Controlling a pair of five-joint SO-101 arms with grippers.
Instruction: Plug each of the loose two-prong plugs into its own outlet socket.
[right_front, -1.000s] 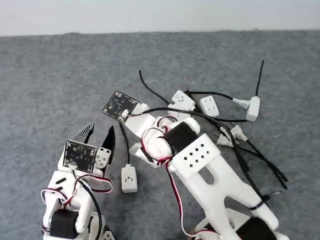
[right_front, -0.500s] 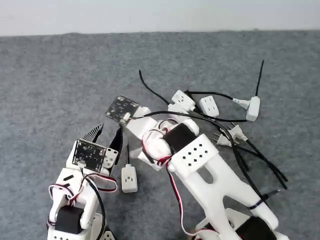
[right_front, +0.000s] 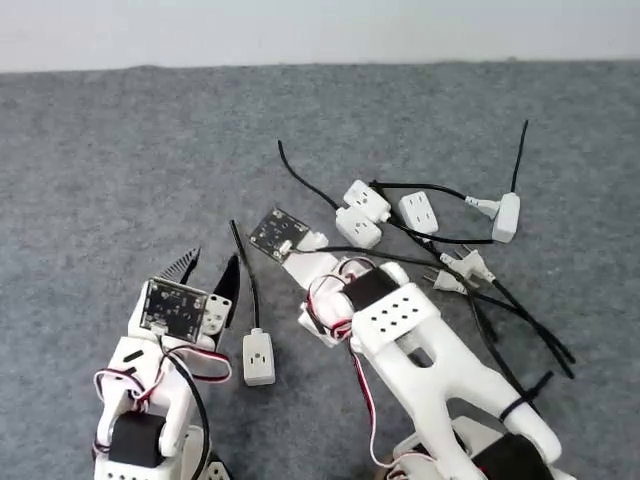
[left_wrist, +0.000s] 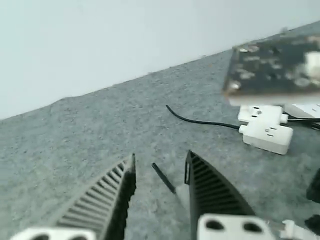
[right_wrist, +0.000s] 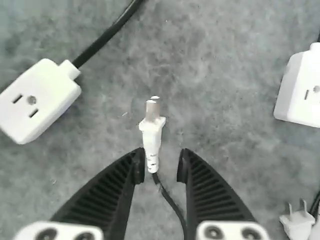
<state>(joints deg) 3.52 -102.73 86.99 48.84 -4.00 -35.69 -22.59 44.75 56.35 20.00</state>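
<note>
**High view.** Your left arm (right_front: 150, 400) sits at the near left corner of the surface (right_front: 100, 150). The left gripper (right_front: 208, 275) is part open over bare grey felt, with nothing in it. The near socket (right_front: 258, 357), white on a black cord, lies just beside that gripper toward the near edge. Your right arm (right_front: 420, 340) extends over the middle of the surface. The wrist behind its camera board (right_front: 280, 232) covers its fingers from this angle. Beyond the board the paired sockets (right_front: 358, 228) lie side by side, with a single socket (right_front: 418, 210) near them. A white adapter (right_front: 507, 217) lies farther toward the right edge. The loose plugs (right_front: 470, 265) lie among black cords to the right of the right arm.

**Left wrist view.** The left gripper (left_wrist: 159, 172) is part open. A black cord end (left_wrist: 162, 177) lies on the felt in the gap. The paired sockets (left_wrist: 265, 136) lie beyond it, below the camera board (left_wrist: 272, 70).

**Right wrist view.** The right gripper (right_wrist: 159, 167) shows a narrow gap. The white plug (right_wrist: 152, 127) points its prongs away from the gripper, and its rear end shows between the tips. It lies on the felt below the fingertips, so it is not clamped. A corded socket (right_wrist: 37, 100) lies to one side of the plug and a second socket (right_wrist: 302, 90) to the other.
</note>
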